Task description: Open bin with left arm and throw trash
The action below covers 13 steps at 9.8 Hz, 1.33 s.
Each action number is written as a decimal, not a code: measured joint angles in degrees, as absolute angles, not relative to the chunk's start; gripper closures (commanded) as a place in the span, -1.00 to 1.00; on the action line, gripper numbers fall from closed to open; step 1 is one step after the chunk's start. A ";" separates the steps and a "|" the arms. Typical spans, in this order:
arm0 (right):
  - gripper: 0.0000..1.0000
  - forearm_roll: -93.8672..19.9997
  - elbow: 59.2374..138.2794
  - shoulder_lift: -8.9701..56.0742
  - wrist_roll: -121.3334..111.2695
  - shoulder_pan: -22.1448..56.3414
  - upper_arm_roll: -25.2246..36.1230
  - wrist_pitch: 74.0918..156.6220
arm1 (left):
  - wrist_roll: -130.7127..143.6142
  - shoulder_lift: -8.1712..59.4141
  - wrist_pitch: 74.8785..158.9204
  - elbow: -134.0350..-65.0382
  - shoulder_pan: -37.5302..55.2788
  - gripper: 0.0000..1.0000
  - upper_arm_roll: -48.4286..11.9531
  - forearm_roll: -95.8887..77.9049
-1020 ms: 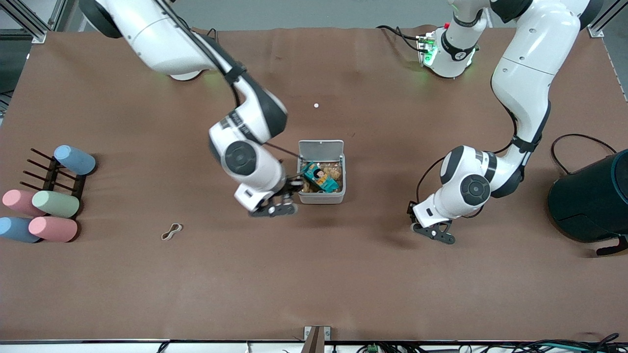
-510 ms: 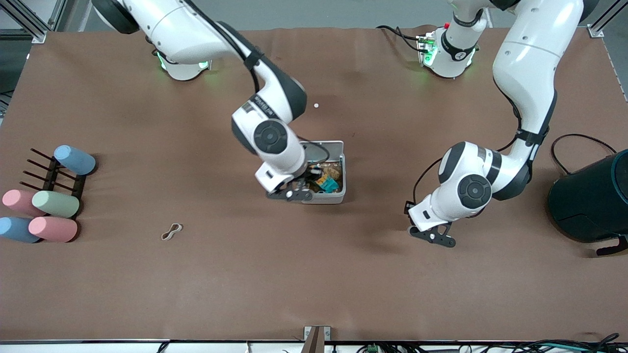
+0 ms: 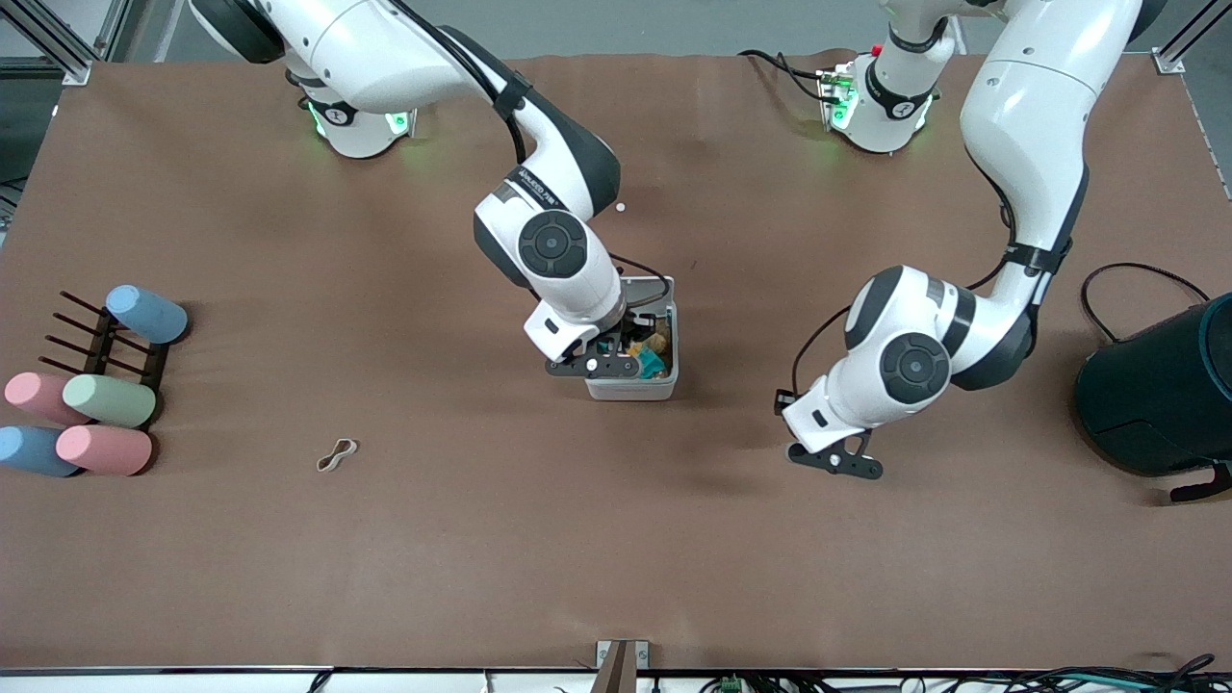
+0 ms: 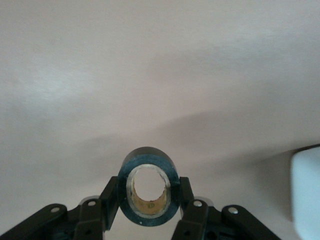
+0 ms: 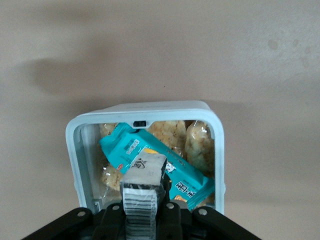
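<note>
The right arm's hand point(image 3: 604, 364) covers much of the small white square plastic bin point(image 3: 632, 387) and its raised lid; at the tabletop's three o'clock edge the large dark teal round container point(image 3: 1160, 390) is cut off

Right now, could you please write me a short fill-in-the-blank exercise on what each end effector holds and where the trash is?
1. The black tape ring is gripped by the ____ arm's end effector.
2. The right end effector holds a small barcoded block over the ____ bin.
3. The tan rubber band lies on the table ____ to the front camera than the bin.

Missing words: left; open; nearer.
</note>
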<state>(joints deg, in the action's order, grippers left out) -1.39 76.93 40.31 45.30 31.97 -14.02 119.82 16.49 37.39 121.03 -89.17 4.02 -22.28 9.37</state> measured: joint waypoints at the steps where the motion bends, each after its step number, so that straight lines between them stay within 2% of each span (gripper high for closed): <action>1: -1.00 -1.38 76.95 40.52 45.58 32.25 -14.02 119.76 | 19.39 37.39 121.03 -89.15 4.95 1.00 -23.08 9.37; 7: -1.00 -1.36 76.13 40.58 45.55 29.78 -13.33 118.11 | 34.39 37.31 121.09 -87.09 8.02 1.00 -28.29 9.37; 10: -1.00 -1.44 73.53 39.77 34.37 20.18 -13.34 112.02 | 40.68 37.32 121.07 -86.30 12.48 1.00 -28.72 9.38; 13: -1.00 -1.41 73.88 38.80 15.53 7.96 -13.00 109.96 | 44.59 38.06 121.08 -86.35 14.69 1.00 -28.69 9.40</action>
